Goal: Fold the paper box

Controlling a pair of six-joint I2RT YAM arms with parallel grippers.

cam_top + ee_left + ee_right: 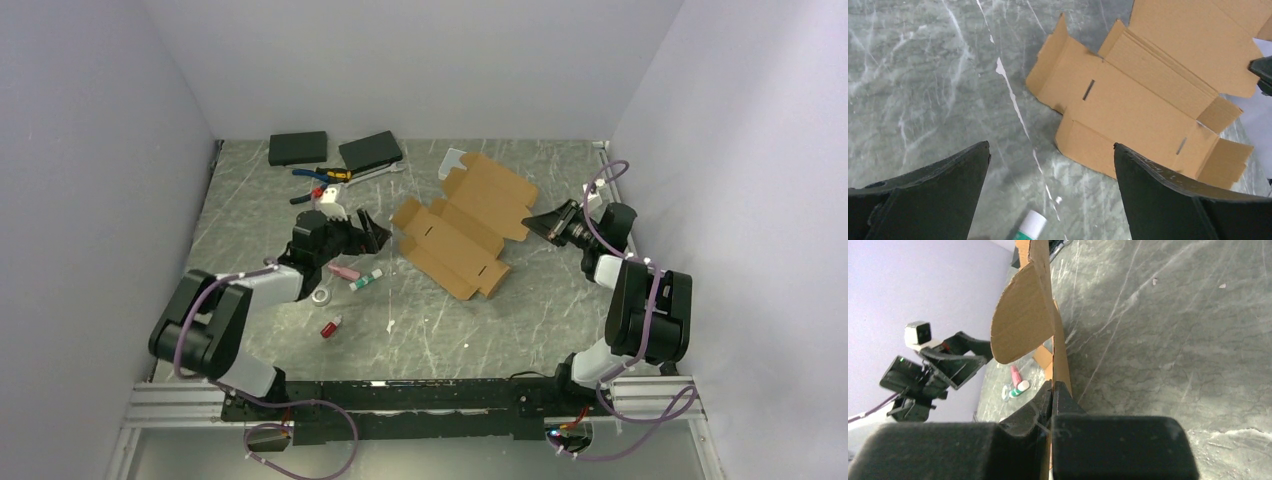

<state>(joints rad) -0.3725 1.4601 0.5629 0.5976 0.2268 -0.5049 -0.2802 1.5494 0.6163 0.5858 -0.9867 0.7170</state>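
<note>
The box lies unfolded on the table, in the middle toward the far side, with some flaps raised. The right jaws are clamped on its right edge, with the cardboard pinched between them. The left jaws stand wide apart just left of the box, near a small tube.

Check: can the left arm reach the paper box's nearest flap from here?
Probably yes: the open left gripper faces the paper box with only table between; the right gripper pinches its opposite edge.
</note>
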